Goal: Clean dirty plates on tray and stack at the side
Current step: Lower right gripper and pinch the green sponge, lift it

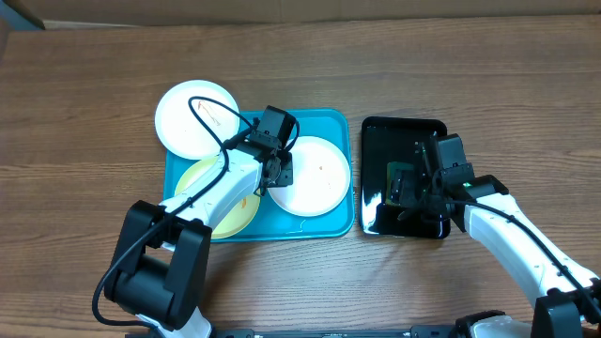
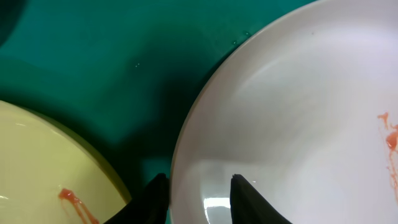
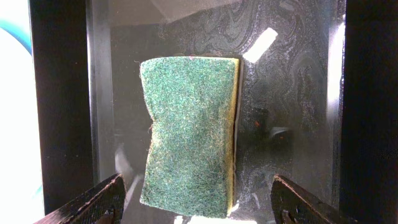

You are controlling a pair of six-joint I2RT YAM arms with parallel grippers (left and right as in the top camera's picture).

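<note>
The turquoise tray (image 1: 329, 117) holds a pale yellow-green plate (image 1: 235, 218) at the left, partly under my left arm, and a white plate (image 1: 319, 178) at the right. A second white plate (image 1: 192, 122) lies at the tray's far-left corner, overlapping its rim. My left gripper (image 1: 278, 172) is down at the right white plate's left edge. In the left wrist view its fingers (image 2: 199, 180) are slightly apart and straddle the rim of the white plate (image 2: 298, 112), which has a reddish smear. The yellow-green plate (image 2: 37, 162) is also smeared. My right gripper (image 1: 418, 183) is open.
A glossy black tray (image 1: 394, 131) stands right of the turquoise tray and holds a green sponge (image 1: 402, 180). In the right wrist view my open fingers (image 3: 196, 186) hang on either side of the sponge (image 3: 189, 130), above it. Wooden table surrounds both trays.
</note>
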